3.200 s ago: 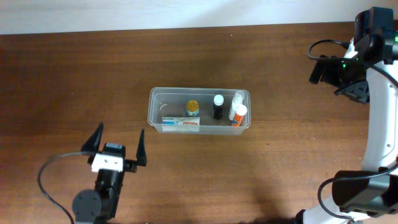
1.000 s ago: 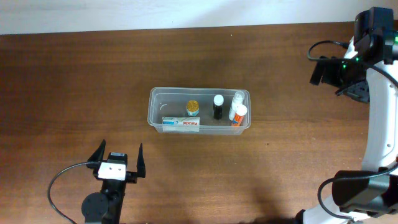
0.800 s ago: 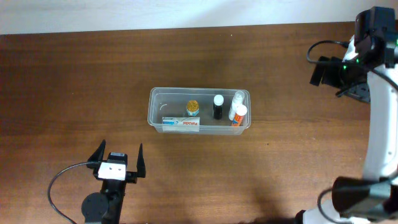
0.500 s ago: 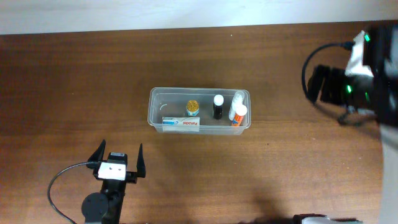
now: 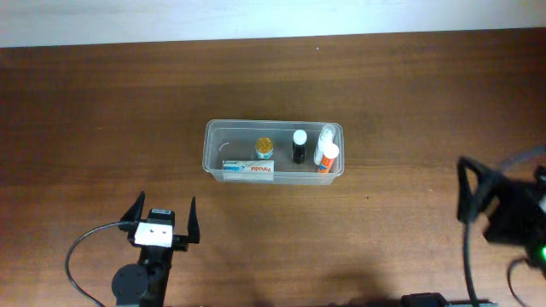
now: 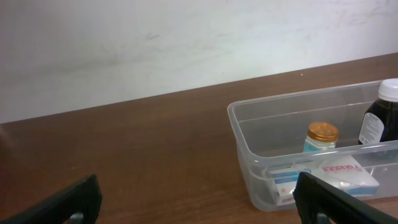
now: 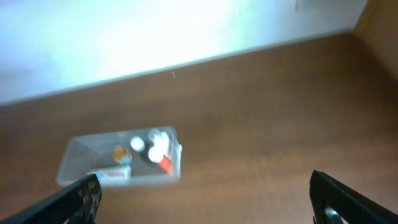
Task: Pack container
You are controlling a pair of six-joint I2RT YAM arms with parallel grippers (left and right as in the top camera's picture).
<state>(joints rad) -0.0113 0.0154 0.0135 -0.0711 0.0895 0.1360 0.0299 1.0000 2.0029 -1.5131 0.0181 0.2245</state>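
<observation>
Right arm (image 5: pixel 505 215) has swept from the far right edge of the table (image 5: pixel 409 85) down to the near right corner in the last half second, and overhead it shows only as a dark blur. The left arm has not shifted over the last second. Right gripper (image 7: pixel 205 202) has its jaws spread as wide as they go; the two fingertips stand at the bottom corners of its wrist view with nothing between them, gripping and touching nothing. Its camera looks down from well off, blurred, onto the clear plastic container (image 5: pixel 273 124). Left gripper (image 5: pixel 162 213) is just as wide and just as empty, its fingers (image 5: pixel 134 209) pointing toward the far side of the table. That arm sits low at the near left, with the wrist level and facing the container's near left corner.

The container rests in the middle of the table, well apart from both grippers. Inside, a white box (image 5: pixel 249 170) lies along the near wall. Behind it stand a gold-lidded jar (image 5: pixel 264 147), a dark bottle with a white cap (image 5: pixel 299 147) and, at the right end, an orange-and-white bottle (image 5: pixel 328 158) beside a clear-capped one (image 5: pixel 328 133)
</observation>
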